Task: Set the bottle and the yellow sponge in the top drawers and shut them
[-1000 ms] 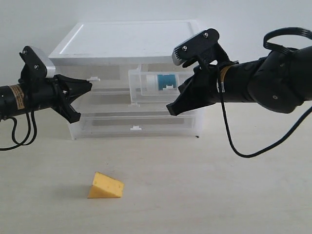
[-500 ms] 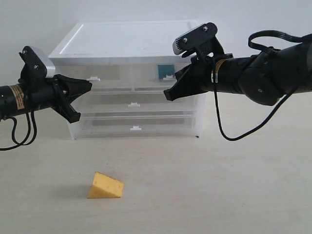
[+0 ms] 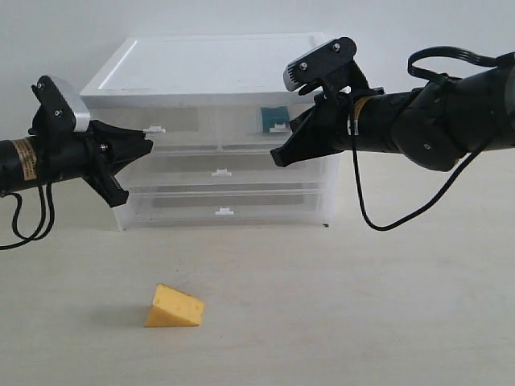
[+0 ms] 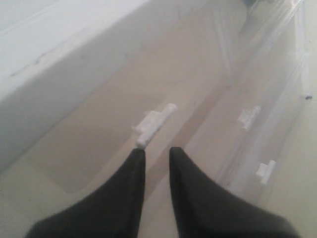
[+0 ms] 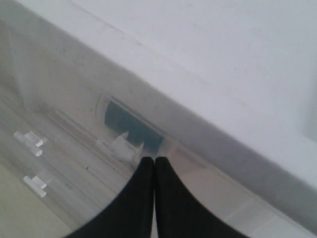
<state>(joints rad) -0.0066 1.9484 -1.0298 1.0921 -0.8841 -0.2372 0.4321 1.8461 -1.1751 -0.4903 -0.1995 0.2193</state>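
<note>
A translucent white plastic drawer cabinet (image 3: 211,72) stands by the desk's (image 3: 362,305) far edge. The left gripper (image 4: 154,151) has jaws slightly apart, the right gripper (image 5: 151,161) jaws together. The yellow wedge sponge (image 3: 175,306) lies near the front edge; the teal-labelled white bottle (image 3: 273,117) is inside the right top drawer (image 3: 241,122).

A pale beige, matte tabletop (image 3: 378,322) carries two things: a translucent white plastic drawer cabinet (image 3: 209,68) standing at the back, and a small yellow-orange wedge-shaped sponge (image 3: 175,307) well in front of it, apparently resting on a flat side.
</note>
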